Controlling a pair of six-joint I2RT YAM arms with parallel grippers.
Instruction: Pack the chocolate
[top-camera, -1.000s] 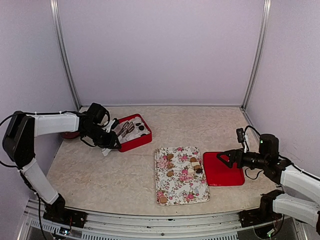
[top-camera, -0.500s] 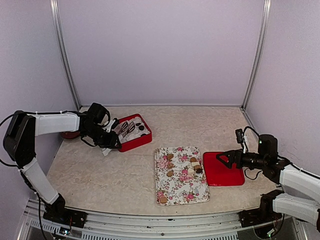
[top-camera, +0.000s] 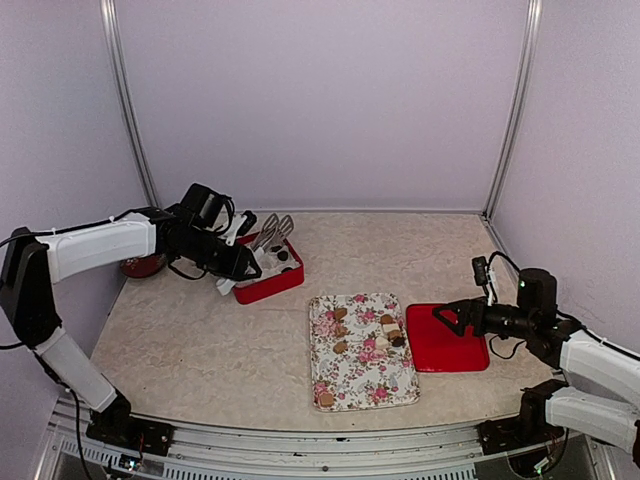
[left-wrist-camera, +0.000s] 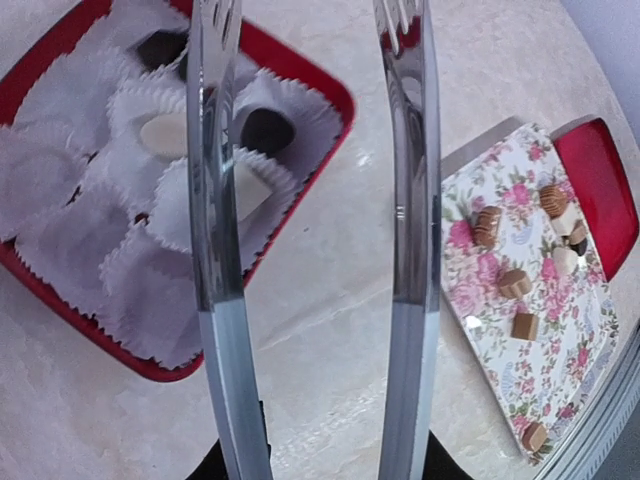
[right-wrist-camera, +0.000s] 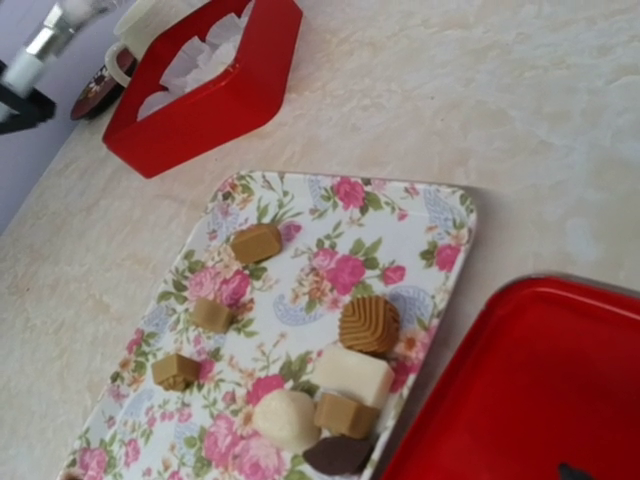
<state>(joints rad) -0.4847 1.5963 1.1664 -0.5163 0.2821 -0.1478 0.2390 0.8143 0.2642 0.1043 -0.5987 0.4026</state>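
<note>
The chocolate lies in two places. Several tan, cream and dark pieces (right-wrist-camera: 369, 323) sit on the floral tray (top-camera: 360, 385), also in the left wrist view (left-wrist-camera: 515, 282). A few dark and cream pieces (left-wrist-camera: 266, 128) sit in white liners in the red box (top-camera: 280, 284). My left gripper (top-camera: 277, 228) holds long metal tongs. They are open and empty, raised over the box. My right gripper (top-camera: 445, 316) looks open and hovers over the red lid (top-camera: 450, 350); its fingers are out of the right wrist view.
A cream mug (right-wrist-camera: 150, 22) and a dark red dish (top-camera: 140, 266) stand at the far left behind the box. The red lid (right-wrist-camera: 540, 390) lies just right of the tray (right-wrist-camera: 430, 215). Walls close in on the back and both sides.
My left gripper has lifted up out of the red box and moved a little right, its tongs now open and empty. The right arm has not moved.
</note>
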